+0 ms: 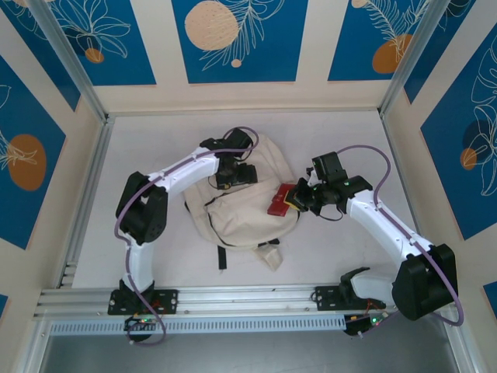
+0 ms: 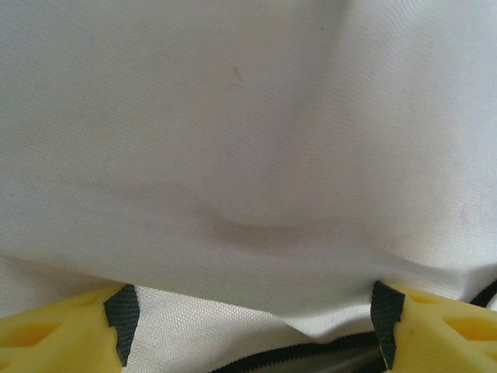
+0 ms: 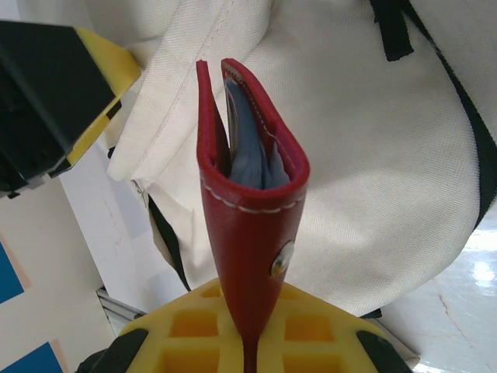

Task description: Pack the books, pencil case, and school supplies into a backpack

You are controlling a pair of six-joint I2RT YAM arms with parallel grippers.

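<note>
Overhead first: big cream-white backpack [image 1: 241,206] flat around the middle of the tabletop [image 1: 155,140], black straps [image 1: 221,256] trailing toward the near edge. Left gripper [image 1: 233,175] parked over the far part of the bag. Right gripper [image 1: 299,198] just off the bag's right side, toward the right edge of the tabletop, with a red case [image 1: 279,200] held above the bag's right part. Too small from up there to read the left set of fingers, honestly.

Left wrist camera, way closer: nothing but white woven backpack [image 2: 233,155] cloth with a soft crease across it. Left gripper [image 2: 252,322] spread wide, one yellow finger [image 2: 54,330] in each bottom corner, dark pads facing inward, nothing pinched between them. Also a dark zipper-like strip [image 2: 311,357] along the bottom edge between the fingers.

Right wrist camera, the good stuff: right gripper [image 3: 248,342] pressed together on the lower end of the red case [image 3: 248,210], case standing edge-on and upright. Visible here: white stitching, a small round metal snap on the side, and blue-grey lining in the slightly gaping top. Backpack [image 3: 373,155] right behind it, black strap [image 3: 388,31] at the top, glossy tabletop [image 3: 458,295] at bottom right.
</note>
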